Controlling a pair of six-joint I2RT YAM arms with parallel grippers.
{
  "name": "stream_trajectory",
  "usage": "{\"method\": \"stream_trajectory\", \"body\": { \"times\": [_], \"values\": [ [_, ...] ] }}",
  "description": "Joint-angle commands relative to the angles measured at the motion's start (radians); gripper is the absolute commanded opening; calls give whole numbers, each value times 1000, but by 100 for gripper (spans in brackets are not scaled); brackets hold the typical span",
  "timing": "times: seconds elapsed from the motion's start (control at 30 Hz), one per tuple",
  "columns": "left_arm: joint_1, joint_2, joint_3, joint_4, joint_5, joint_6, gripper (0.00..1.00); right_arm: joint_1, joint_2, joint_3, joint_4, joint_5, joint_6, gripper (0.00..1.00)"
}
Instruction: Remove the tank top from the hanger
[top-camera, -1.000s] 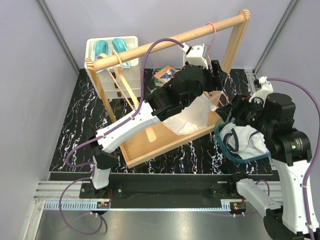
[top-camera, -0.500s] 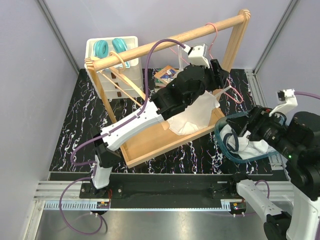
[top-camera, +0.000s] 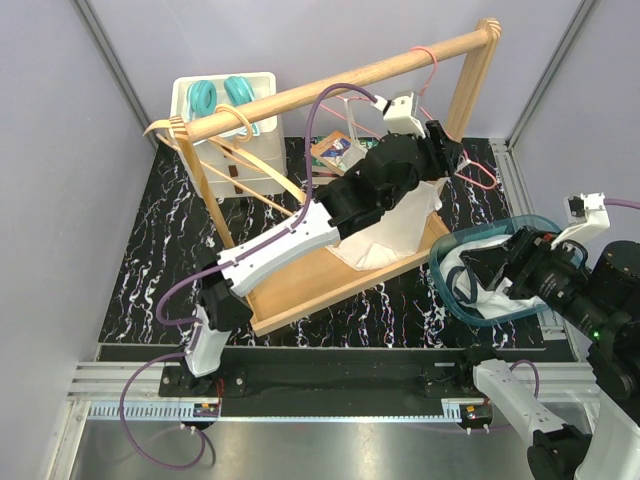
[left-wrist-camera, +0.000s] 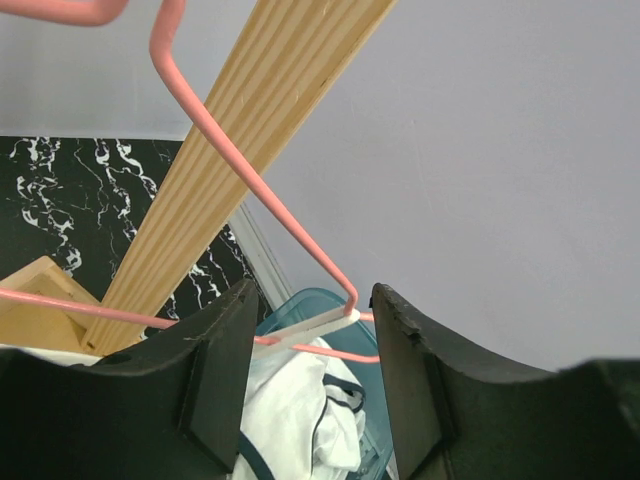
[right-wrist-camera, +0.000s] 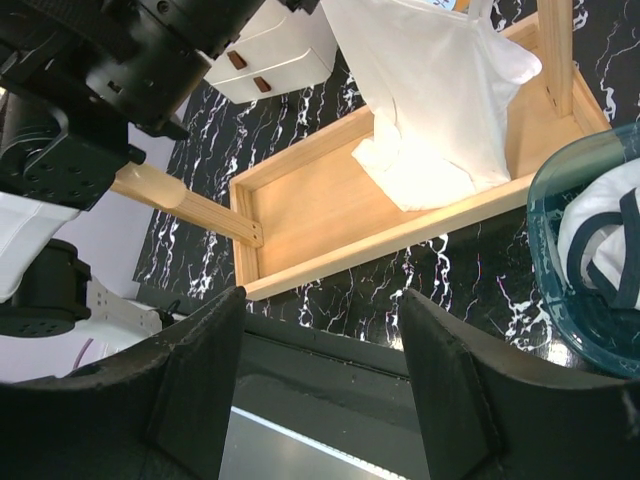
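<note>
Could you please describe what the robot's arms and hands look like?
The left arm and right arm have white links, bulky black joints and purple cables looping alongside. The left hand and right hand each show two broad matte-black fingers.

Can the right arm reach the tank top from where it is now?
Probably yes. The right gripper is open and empty, and its camera sees the tank top with nothing between them; the left gripper is at the hanger.
</note>
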Motion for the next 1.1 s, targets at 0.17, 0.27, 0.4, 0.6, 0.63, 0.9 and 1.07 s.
{"method": "stream_trajectory", "body": {
  "times": [0.17,0.27,0.4,0.6,0.63,0.9,1.07],
  "values": [
    [8,52,46,236,-64,34,54,-3,7,89,-65,10,-3,71],
    [13,68,52,270,-74,32,45,-5,13,115,-95,29,-17,70],
    [16,72,71,273,-59,19,24,-3,19,144,-120,46,-31,71],
    [15,28,43,265,2,-7,0,-1,27,152,-109,41,-36,71],
    [15,22,31,264,10,-7,0,-3,27,147,-97,40,-36,71],
    [5,-98,-58,255,122,-37,0,-3,32,123,-51,44,-57,72],
    [-5,-185,-129,222,228,-81,0,-3,53,127,-26,40,-65,73]
  ]
}}
